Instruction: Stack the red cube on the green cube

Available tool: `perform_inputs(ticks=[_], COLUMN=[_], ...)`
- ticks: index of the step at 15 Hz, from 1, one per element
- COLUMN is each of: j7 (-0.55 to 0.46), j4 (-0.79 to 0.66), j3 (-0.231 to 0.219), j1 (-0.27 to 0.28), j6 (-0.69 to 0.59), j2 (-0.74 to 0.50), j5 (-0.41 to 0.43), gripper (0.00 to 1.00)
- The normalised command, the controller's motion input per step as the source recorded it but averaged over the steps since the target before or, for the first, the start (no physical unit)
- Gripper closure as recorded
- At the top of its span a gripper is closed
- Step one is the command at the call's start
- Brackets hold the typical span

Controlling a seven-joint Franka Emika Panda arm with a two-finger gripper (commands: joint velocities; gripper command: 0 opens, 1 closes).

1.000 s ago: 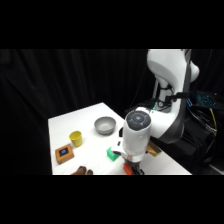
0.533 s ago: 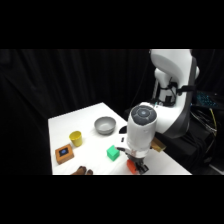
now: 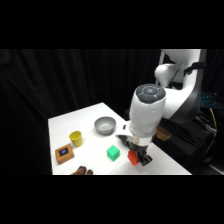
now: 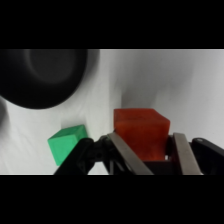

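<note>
The white arm's two-finger gripper (image 3: 138,156) stands at the lower centre of the side view, beside the white table's (image 3: 65,122) right edge. In the wrist view its two metal fingers (image 4: 124,154) rise from the bottom edge and close on either side of the small orange-red cube (image 4: 140,132), gripping it. In the side view the red cube (image 3: 132,157) shows just under the wrist housing; it is held clear above the table.

The small bright green cube (image 3: 113,153) sits on the table just left of the red cube, apart from it. In the wrist view the green cube (image 4: 68,144) lies at lower left, beside the gripper's black linkage.

Further up the table stand a grey round bowl (image 3: 105,125), a small yellow cup (image 3: 75,138) and a brown flat block with a blue mark (image 3: 64,153).
</note>
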Motion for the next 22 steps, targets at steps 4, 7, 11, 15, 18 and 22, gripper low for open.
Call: perform_inputs(ticks=[4, 7, 11, 15, 18, 22], j7=[-0.16, -0.24, -0.3, -0.31, -0.27, -0.27], j4=[-0.06, -0.04, 0.01, 0.06, 0.11, 0.15], j3=[0.066, 0.055, 0.04, 0.041, 0.04, 0.032], j1=[-0.14, -0.197, -0.22, -0.179, -0.122, -0.111], j6=[-0.12, -0.11, -0.1, -0.13, -0.1, -0.08], j2=[-0.24, -0.23, -0.17, -0.09, 0.0, 0.08], j5=[-0.015, 0.028, 0.1, 0.164, 0.152, 0.157], gripper=[0.75, 0.75, 0.75, 0.75, 0.75, 0.75])
